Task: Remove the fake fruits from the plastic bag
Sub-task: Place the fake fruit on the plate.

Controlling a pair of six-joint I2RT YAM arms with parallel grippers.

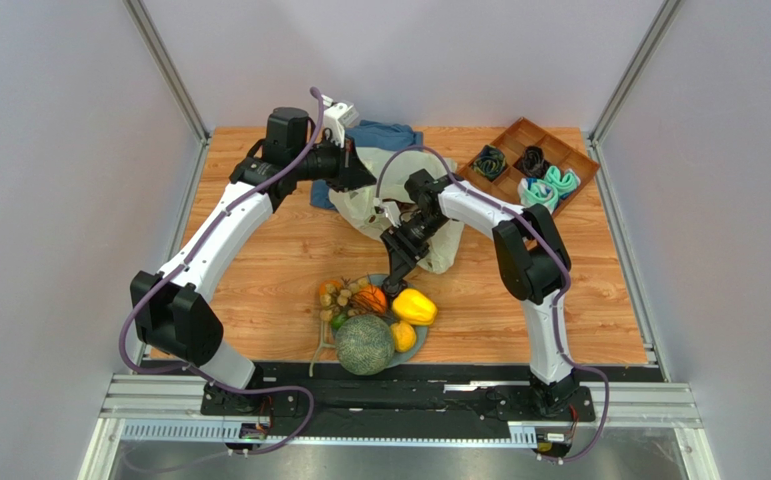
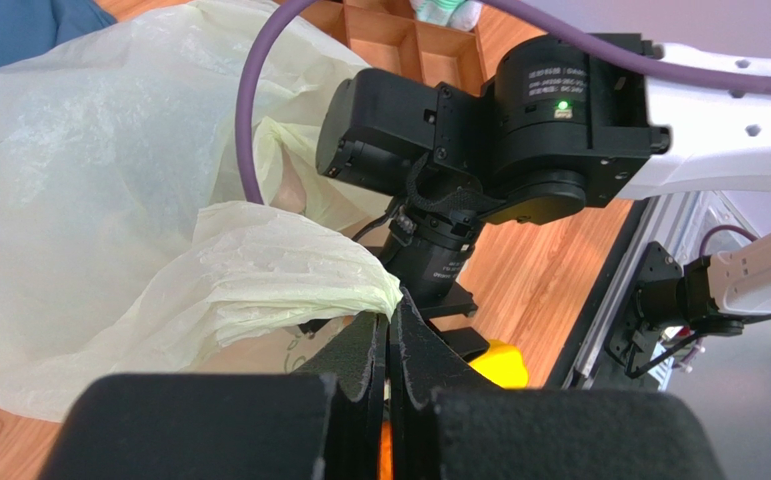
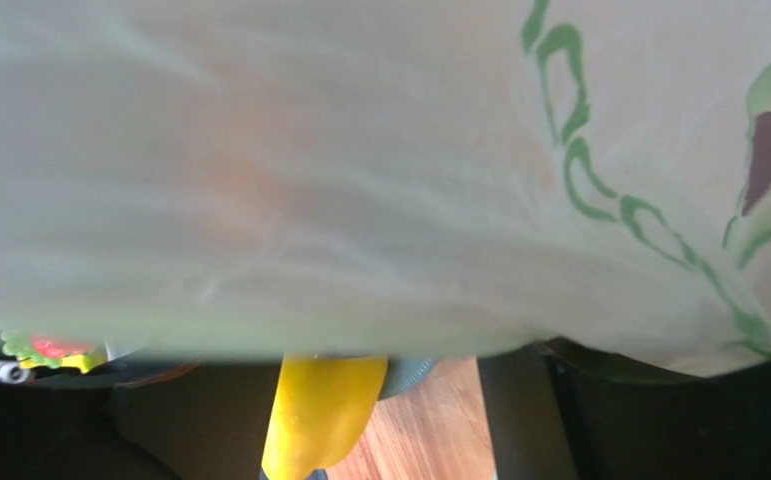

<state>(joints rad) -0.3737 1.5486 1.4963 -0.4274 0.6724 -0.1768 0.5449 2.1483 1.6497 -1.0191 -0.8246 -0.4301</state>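
The pale plastic bag (image 1: 379,195) hangs over the table's middle, and my left gripper (image 1: 362,177) is shut on its edge. In the left wrist view the closed left gripper (image 2: 390,335) pinches a bunched fold of the bag (image 2: 259,290). My right gripper (image 1: 397,270) hangs at the bag's lower edge, just above the fake fruits. In the right wrist view the right gripper (image 3: 384,420) stands open under the draped bag (image 3: 359,150), with the yellow piece (image 3: 314,420) lying below it. On the grey plate (image 1: 422,346) lie the netted melon (image 1: 364,345), yellow piece (image 1: 414,306), orange (image 1: 371,298) and tan pieces (image 1: 344,293).
A blue cloth (image 1: 384,135) lies under the bag at the back. A wooden divided tray (image 1: 529,165) with rolled socks stands at the back right. The right arm's wrist (image 2: 519,130) fills the middle of the left wrist view. Metal frame rails border the table.
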